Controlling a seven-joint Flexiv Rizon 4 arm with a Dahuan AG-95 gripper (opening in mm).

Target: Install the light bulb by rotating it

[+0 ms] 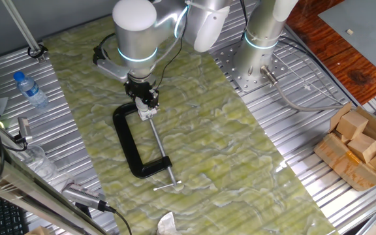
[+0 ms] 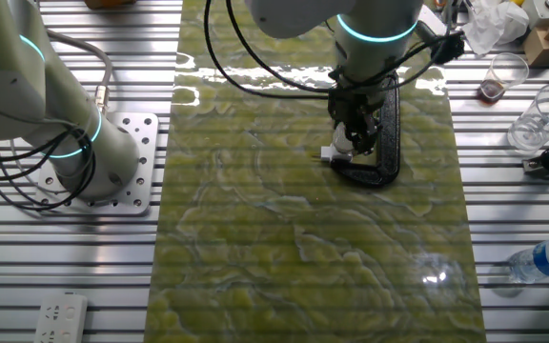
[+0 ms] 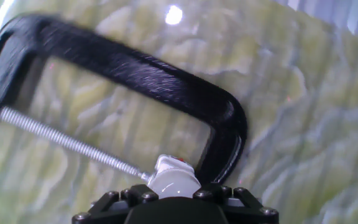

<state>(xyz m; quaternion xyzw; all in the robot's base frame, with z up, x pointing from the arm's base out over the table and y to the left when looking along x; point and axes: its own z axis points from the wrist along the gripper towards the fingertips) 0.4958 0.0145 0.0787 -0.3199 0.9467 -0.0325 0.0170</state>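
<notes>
One robot arm [image 1: 136,32] leans over a table [image 1: 292,150] of ribbed metal slats, whose middle is covered by a green marbled mat [image 1: 207,143]. A second, idle arm base [image 1: 263,39] stands bolted at the mat's edge. On the mat lies a black C-clamp [image 1: 128,147], flat on its side, with its long steel screw [image 1: 160,149] running from the clamp's far jaw through the threaded end to a small crossbar handle. The gripper [image 1: 146,103] hangs low over the clamp's upper end, pointing down at the mat. In the hand view the fingers close from both sides on the light bulb [image 3: 174,177], a small white rounded piece with a little orange mark on its top, so the jaws are clenched around it. The bulb sits right at the tip of the steel screw, just beside the inner curve of the clamp's frame, and appears to touch the screw's end. From the other fixed view the bulb [image 2: 339,152] shows as a white spot beneath the gripper, against the clamp's lower arm. Off the mat stand a plastic water bottle [image 1: 30,89], some wooden blocks in a cardboard box [image 1: 361,147], and a clear cup [image 2: 503,76].
</notes>
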